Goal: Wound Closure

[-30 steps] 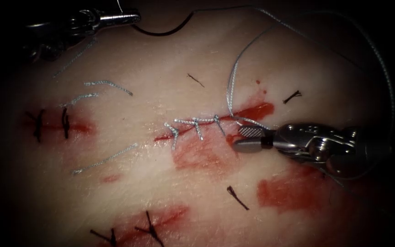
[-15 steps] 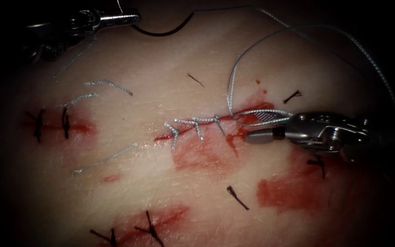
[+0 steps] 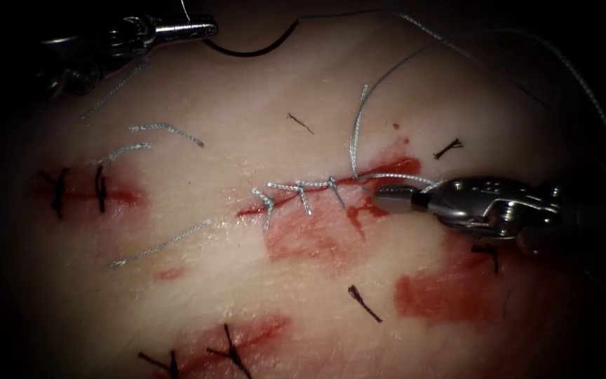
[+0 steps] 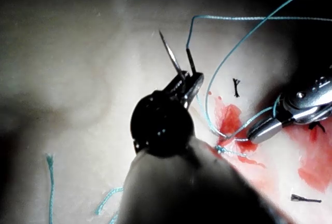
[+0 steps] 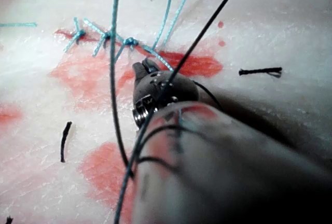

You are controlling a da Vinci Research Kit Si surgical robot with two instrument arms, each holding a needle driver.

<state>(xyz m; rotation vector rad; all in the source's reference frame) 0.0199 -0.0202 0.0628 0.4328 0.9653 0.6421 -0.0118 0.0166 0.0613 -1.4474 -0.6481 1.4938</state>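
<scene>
While left tool (image 4: 182,85) grips needle (image 4: 170,55), right tool (image 3: 387,198) clamps thread (image 3: 354,133) on tissue (image 3: 233,91).

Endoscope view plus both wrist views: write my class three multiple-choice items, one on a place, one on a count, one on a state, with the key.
1. Where is the curved steel needle?
A. held by the left arm's tool, off the pork-belly tissue
B. buried in the tissue
C. lying loose on the tissue

2. How many pale thread stitches cross the red cut?
A. one
B. three
C. six

3. The fingers of the right arm's tool are:
A. wide open
B. shut on the pale thread at the cut's right end
C. shut on the needle

Key:
1 A: the left wrist view shows its fingers shut on the needle, tip in the air; where along the curve is unclear.
2 B: three stitches sit side by side.
3 B: the fingers meet with thread between them.
</scene>
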